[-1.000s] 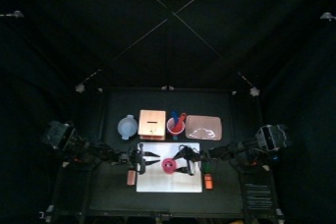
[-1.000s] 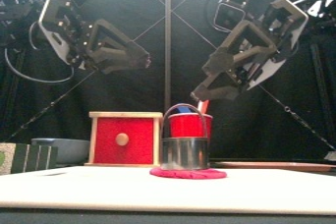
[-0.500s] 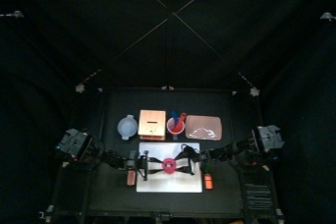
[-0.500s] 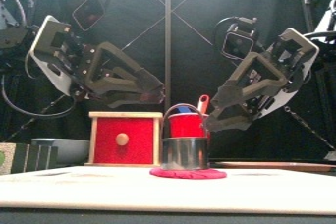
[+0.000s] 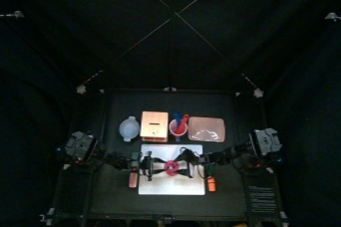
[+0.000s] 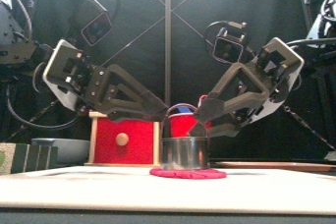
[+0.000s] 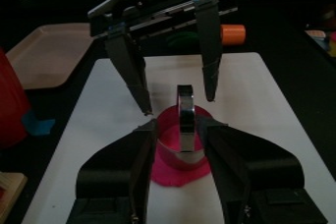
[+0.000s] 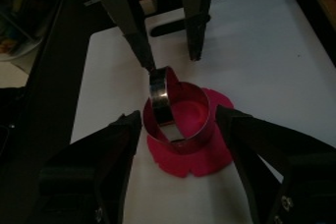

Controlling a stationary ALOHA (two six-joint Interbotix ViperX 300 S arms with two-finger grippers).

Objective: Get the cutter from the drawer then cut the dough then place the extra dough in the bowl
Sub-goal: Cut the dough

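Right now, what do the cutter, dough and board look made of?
Cutter: metal, likely steel; shiny grey wall with reflections.
Dough: soft, clay-like; matte pink-red, ragged edge.
Board: probably plastic; smooth, plain white, though the look leaves it open.

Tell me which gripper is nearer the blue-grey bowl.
Left. The left gripper hangs open over the white board's left part, in front of the bowl. The right gripper hangs beyond the cutter, on the side away from the bowl.
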